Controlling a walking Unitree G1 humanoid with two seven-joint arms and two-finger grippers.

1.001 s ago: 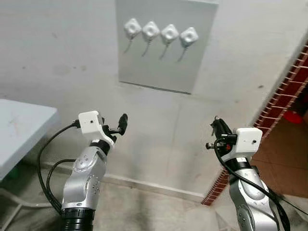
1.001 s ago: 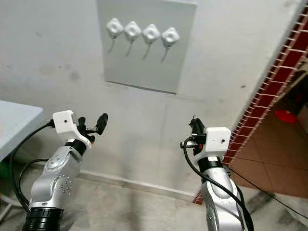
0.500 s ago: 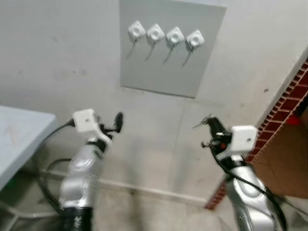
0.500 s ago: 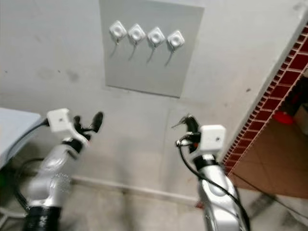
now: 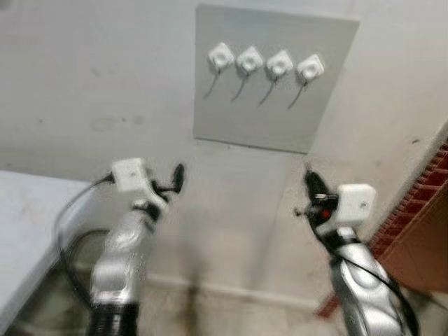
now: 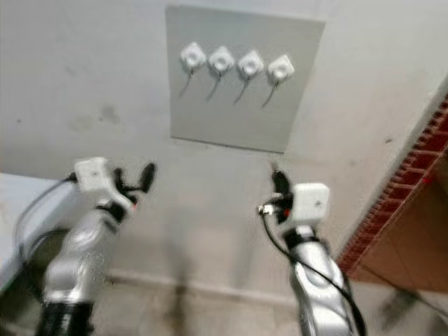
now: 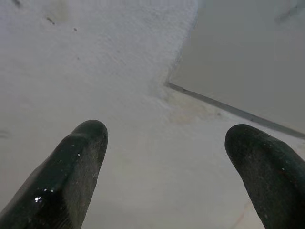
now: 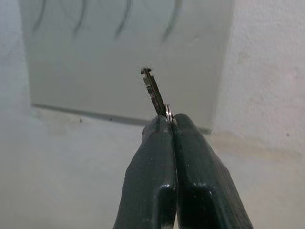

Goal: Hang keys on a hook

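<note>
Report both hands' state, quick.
Left hand: open, fingers apart, holding nothing, pointed at the wall.
Right hand: shut on the key, below the hook panel.

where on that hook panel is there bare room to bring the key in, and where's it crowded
The grey panel is bare along its lower half, between the hook tips and its bottom edge, and the wall between the two claws is bare too. The four white hooks crowd its top strip. The right claw grips the key below the panel; the left claw is open.
</note>
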